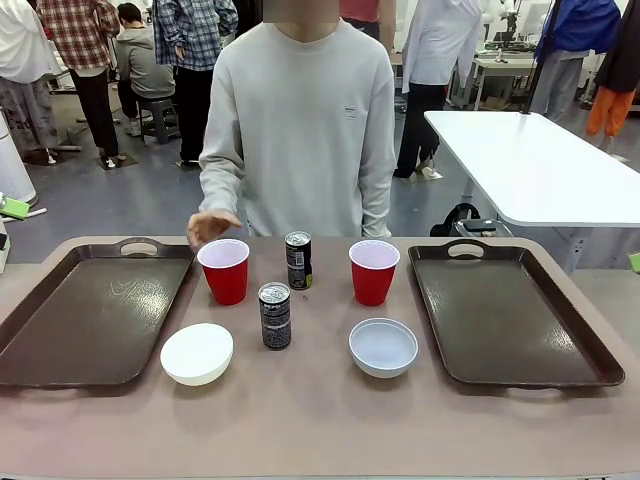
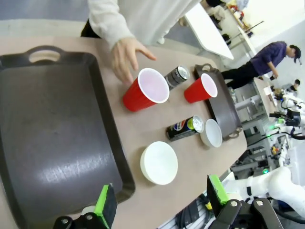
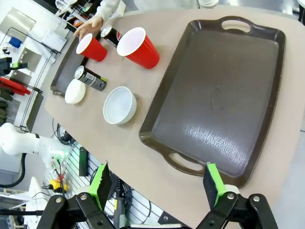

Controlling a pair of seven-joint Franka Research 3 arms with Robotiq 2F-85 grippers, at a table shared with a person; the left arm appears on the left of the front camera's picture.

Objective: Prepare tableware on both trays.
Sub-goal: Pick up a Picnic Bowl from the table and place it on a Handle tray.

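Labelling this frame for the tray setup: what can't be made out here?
Front view: the left tray is cut off by the picture's left edge.
Front view: print on the near can and far can is too small to read.
Right wrist view: the far can is partly hidden behind the right red cup.
Left wrist view: the right tray is partly covered by that cup.

i see bright, even overhead light, with soft short shadows under the cream bowl [image 1: 197, 353]. pale glare streaks the left tray [image 2: 62, 167] and right tray [image 3: 214, 138]. both wrist views bend hard at the edges; the front view is sharp.
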